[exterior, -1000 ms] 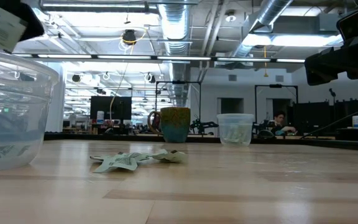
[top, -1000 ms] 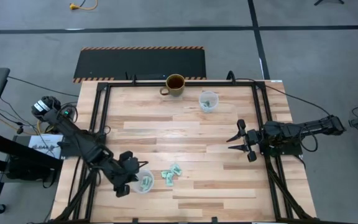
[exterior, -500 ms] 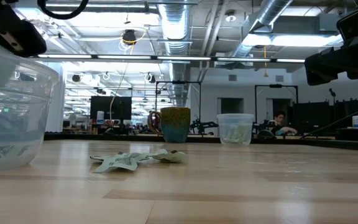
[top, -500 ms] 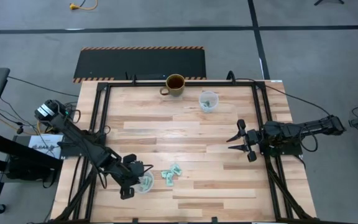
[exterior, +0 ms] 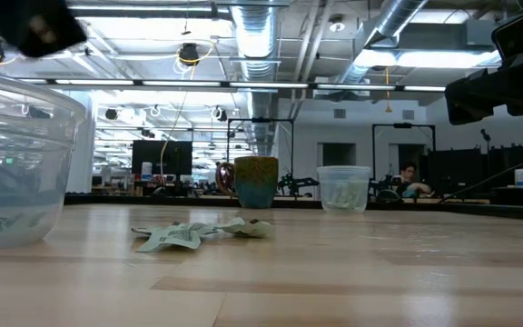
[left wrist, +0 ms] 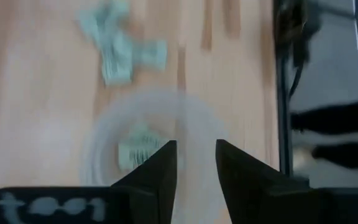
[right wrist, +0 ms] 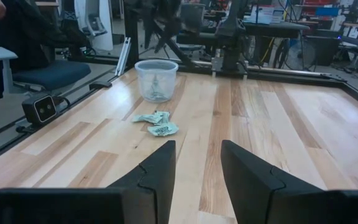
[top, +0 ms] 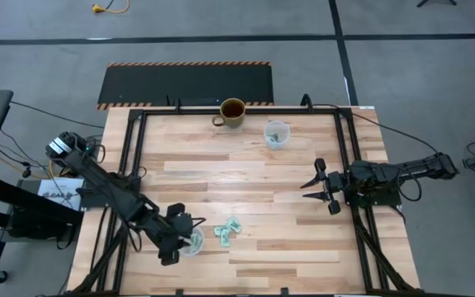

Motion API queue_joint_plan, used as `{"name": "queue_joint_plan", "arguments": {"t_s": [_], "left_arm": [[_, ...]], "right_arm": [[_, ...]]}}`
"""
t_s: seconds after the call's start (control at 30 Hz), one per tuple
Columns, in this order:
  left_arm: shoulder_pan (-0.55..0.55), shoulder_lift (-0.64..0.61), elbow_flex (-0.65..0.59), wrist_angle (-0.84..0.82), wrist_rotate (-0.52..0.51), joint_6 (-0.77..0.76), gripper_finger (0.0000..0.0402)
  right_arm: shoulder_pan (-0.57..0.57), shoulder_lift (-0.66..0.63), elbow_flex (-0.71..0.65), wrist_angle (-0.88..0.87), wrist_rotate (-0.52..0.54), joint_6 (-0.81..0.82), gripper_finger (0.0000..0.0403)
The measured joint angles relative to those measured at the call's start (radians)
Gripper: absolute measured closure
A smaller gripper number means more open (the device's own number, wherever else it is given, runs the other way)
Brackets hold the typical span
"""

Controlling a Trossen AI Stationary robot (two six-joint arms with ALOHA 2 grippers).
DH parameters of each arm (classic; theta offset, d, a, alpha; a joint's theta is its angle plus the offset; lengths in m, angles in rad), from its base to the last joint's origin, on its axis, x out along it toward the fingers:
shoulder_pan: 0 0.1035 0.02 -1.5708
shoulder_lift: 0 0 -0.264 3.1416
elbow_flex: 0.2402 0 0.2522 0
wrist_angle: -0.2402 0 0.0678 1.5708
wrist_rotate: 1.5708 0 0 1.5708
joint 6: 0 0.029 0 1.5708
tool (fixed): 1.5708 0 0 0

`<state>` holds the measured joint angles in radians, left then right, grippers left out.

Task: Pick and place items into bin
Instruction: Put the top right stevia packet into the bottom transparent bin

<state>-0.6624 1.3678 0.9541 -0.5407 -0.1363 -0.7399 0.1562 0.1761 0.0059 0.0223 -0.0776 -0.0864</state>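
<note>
Two mint-green items (top: 227, 229) lie loose on the wooden table, also seen in the low view (exterior: 192, 234) and the left wrist view (left wrist: 120, 53). Beside them stands a clear plastic bin (top: 192, 242), a cup shape, with items lying on its bottom. My left gripper (left wrist: 196, 158) hangs open over this bin's rim, nothing between its fingers. My right gripper (top: 316, 186) stands open at the table's right side, pointing left, well away from the items.
A second clear cup (top: 276, 134) holding mint pieces and a green-yellow mug (top: 232, 112) stand near the far edge. A black frame (top: 134, 148) runs along the table's sides. Bare wood lies between the two arms.
My left gripper has moved a little toward the table's right edge, from beside the near clear bin to over its rim. My right arm has kept still.
</note>
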Motion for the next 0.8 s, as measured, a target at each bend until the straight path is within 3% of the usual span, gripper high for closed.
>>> {"name": "queue_joint_plan", "arguments": {"t_s": [0.27,0.43,0.63,0.8], "left_arm": [[0.023,0.006,0.190,0.069,-0.414,0.099,0.0308],[0.109,0.076,0.222,0.131,-0.365,0.072,0.0308],[0.180,0.193,0.242,0.069,-0.356,-0.042,0.0308],[0.220,0.276,0.243,0.064,-0.285,-0.065,0.0301]], "right_arm": [[0.000,0.000,0.000,0.000,0.000,0.000,0.0280],[0.000,0.000,0.000,0.000,0.000,0.000,0.0280],[0.000,0.000,0.000,0.000,0.000,0.000,0.0280],[0.000,0.000,0.000,0.000,0.000,0.000,0.0280]]}}
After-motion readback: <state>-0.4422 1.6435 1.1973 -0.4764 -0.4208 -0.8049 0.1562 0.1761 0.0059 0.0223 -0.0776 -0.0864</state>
